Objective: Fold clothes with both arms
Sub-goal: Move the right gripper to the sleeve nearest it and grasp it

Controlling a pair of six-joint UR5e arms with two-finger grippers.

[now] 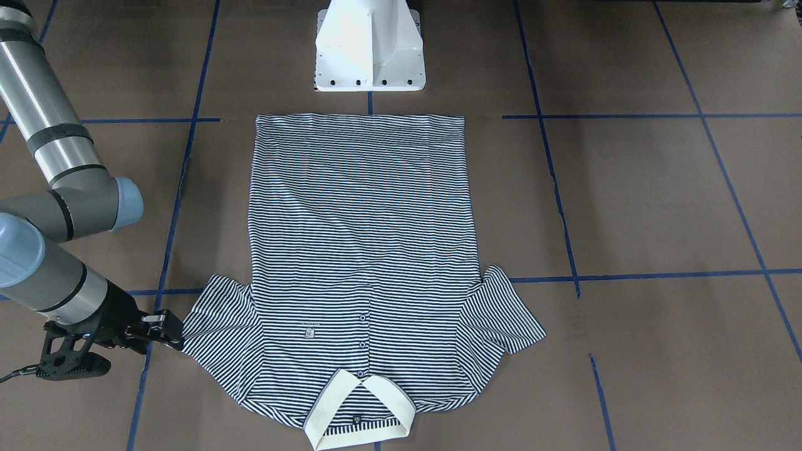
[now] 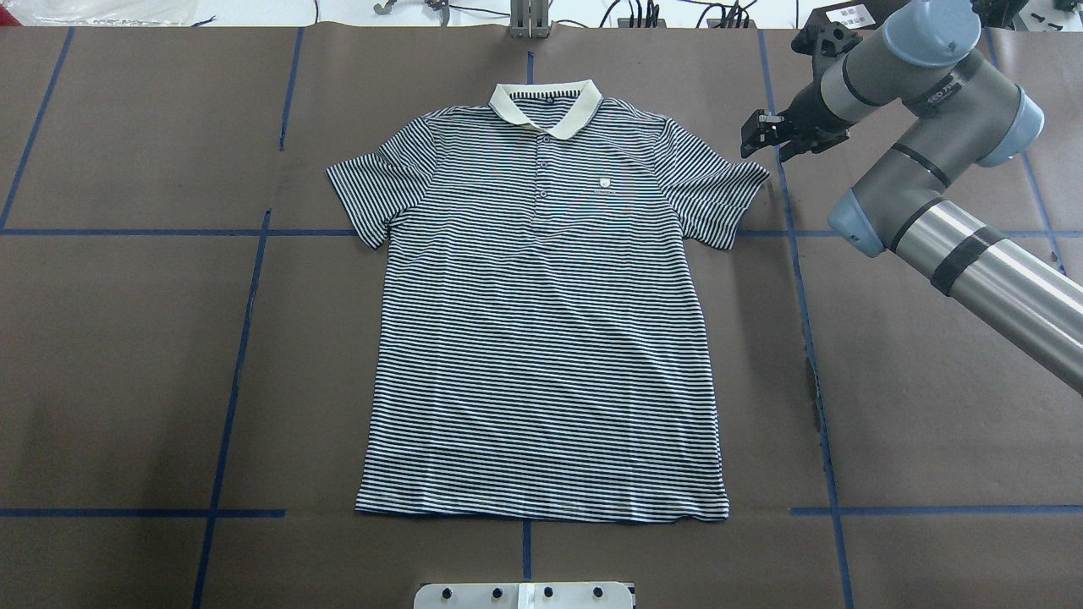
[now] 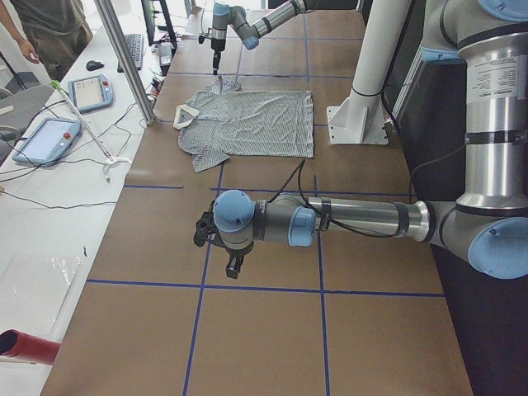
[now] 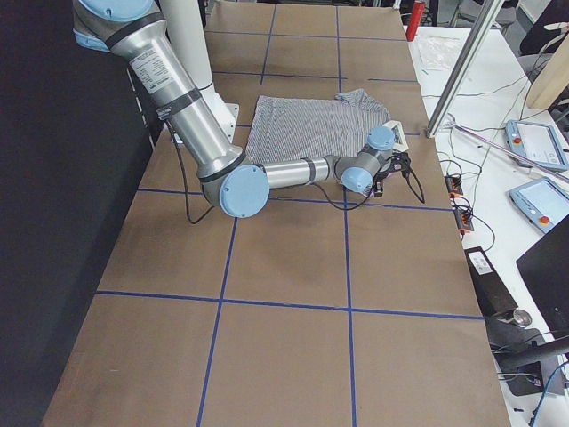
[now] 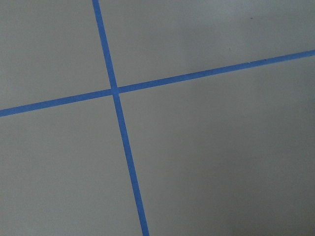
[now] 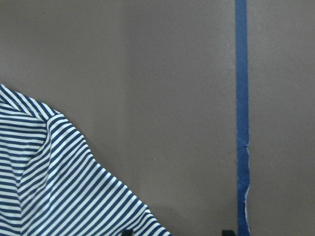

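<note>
Brown paper covers the table (image 2: 127,355), crossed by blue tape lines (image 5: 118,91). The striped polo shirt (image 2: 541,338) lies flat and face up in the middle. Its cream collar (image 2: 546,106) is on the side far from my white base (image 1: 369,50), its hem on the near side, and both short sleeves are spread out.

My right gripper (image 2: 766,144) hangs low just beside the tip of the right sleeve (image 2: 719,194). Its fingers are spread: in the wrist view one fingertip (image 6: 128,231) shows at the sleeve's edge and the other over bare paper.

My left gripper (image 3: 233,266) hovers well apart from the shirt, above a crossing of tape lines. I cannot tell whether its fingers are spread or pressed together.
</note>
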